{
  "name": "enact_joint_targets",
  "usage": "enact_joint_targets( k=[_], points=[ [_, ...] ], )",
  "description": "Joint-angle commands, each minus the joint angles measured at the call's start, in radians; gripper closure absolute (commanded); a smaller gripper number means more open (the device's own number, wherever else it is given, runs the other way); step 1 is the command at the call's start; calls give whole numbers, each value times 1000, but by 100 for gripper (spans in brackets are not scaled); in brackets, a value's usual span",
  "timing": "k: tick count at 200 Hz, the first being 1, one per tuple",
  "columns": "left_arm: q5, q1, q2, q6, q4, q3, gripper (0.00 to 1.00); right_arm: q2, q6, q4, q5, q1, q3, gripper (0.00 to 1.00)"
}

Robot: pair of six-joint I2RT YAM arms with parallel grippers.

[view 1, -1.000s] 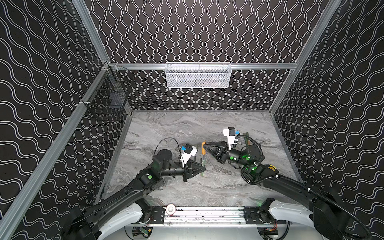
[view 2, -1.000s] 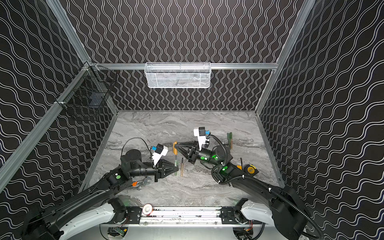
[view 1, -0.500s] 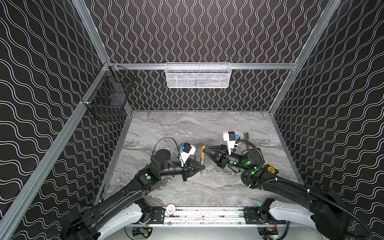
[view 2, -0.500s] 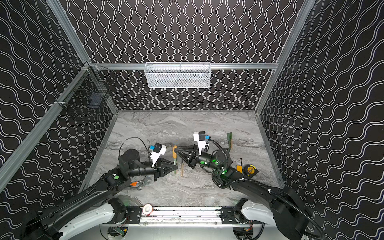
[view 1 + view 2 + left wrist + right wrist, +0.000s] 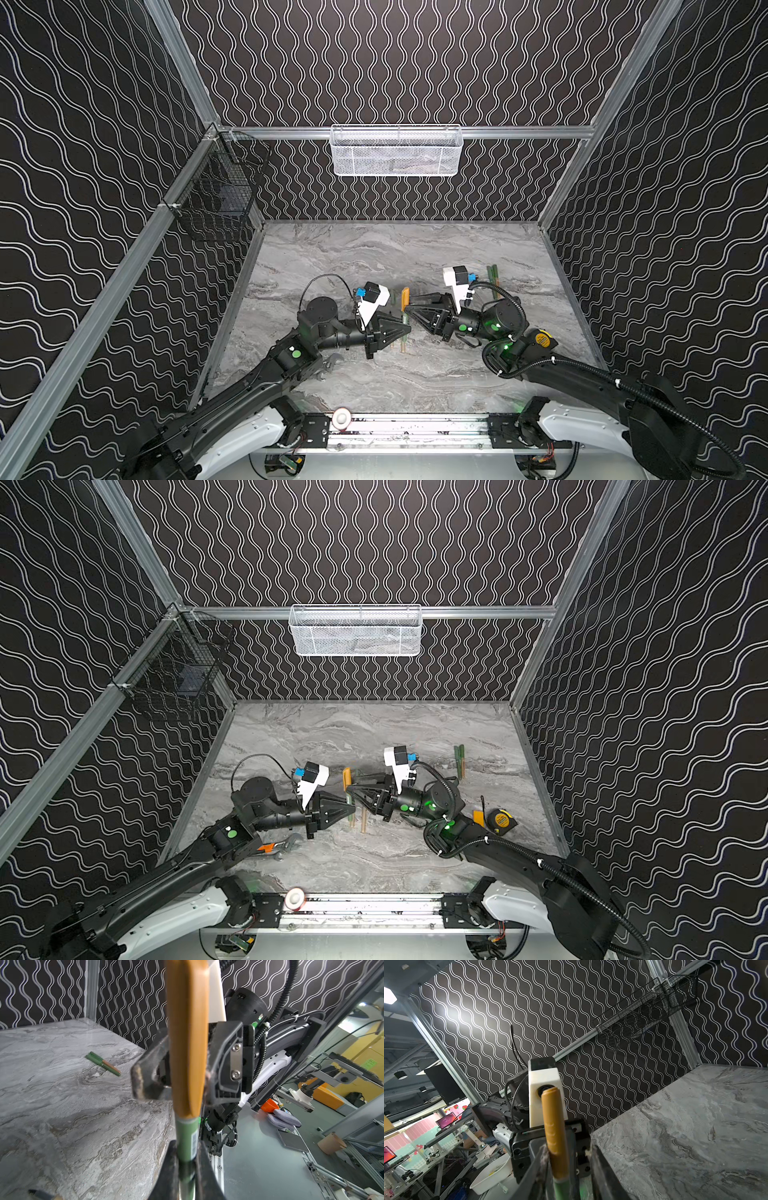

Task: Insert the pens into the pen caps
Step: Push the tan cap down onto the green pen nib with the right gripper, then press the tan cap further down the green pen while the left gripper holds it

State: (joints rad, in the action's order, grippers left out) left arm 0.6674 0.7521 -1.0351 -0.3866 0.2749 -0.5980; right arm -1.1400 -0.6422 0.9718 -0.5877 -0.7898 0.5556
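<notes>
Black basket [image 5: 220, 195]: wire, hung on the left wall rail, at 10 o'clock from the table [image 5: 374, 257].
Wrench [image 5: 286, 845]: steel head and orange handle, flat on the table at 8 o'clock, partly under the left arm.
Left gripper [image 5: 186, 1157]: clamped on the pen's barrel near the table's centre, pointing toward 3 o'clock.
Pen [image 5: 186, 1136]: green, held above the table, running from 12 to 6 o'clock in both top views.
Barcode [image 5: 194, 1140]: white strip on the pen's barrel, no digits legible.
Cap [image 5: 187, 1043]: orange-brown, seated on the pen's 12 o'clock end.
Tan pen [image 5: 363, 820]: loose on the table, just toward 6 o'clock from the grippers.
Right gripper [image 5: 566, 1159]: jaws apart, one on each side of the cap; one pad looks to touch it and the other stands clear.
Pen pair [image 5: 459, 760]: green, side by side on the table at 2 o'clock, well apart from the grippers.
Block [image 5: 478, 816]: orange-yellow, partly under the right arm, just beside the tape measure.
Tape measure [image 5: 503, 820]: yellow and black, between 3 and 4 o'clock; its round label is too small to read.
</notes>
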Motion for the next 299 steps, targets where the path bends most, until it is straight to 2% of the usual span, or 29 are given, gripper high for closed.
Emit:
enact_joint_targets(
  k=[1,20,41,74,102,131,181,255,275,299],
  points=[
    [49,0,-12,5,67,1,100,1,3,13,-46,0,18,61],
    [77,0,-25,5,76,1,100,3,-12,31,-77,2,28,56],
    [100,0,-42,-6,95,3,100,3,-11,-26,-146,12,67,51],
    [110,0,-52,-8,110,7,100,6,11,-109,-258,32,118,50],
    [110,0,-50,-4,107,6,100,13,72,-229,-277,44,156,51],
    [103,0,-46,-1,104,7,100,11,99,-282,-286,47,179,59],
    [90,0,-39,6,93,3,100,13,128,-353,-248,46,186,83],
    [58,0,-16,6,99,1,100,25,114,-403,-201,46,159,95],
    [36,0,9,19,87,-3,100,25,96,-371,-239,44,139,92],
    [60,0,3,26,72,-10,100,62,81,-341,-201,44,105,74]
  ],
)
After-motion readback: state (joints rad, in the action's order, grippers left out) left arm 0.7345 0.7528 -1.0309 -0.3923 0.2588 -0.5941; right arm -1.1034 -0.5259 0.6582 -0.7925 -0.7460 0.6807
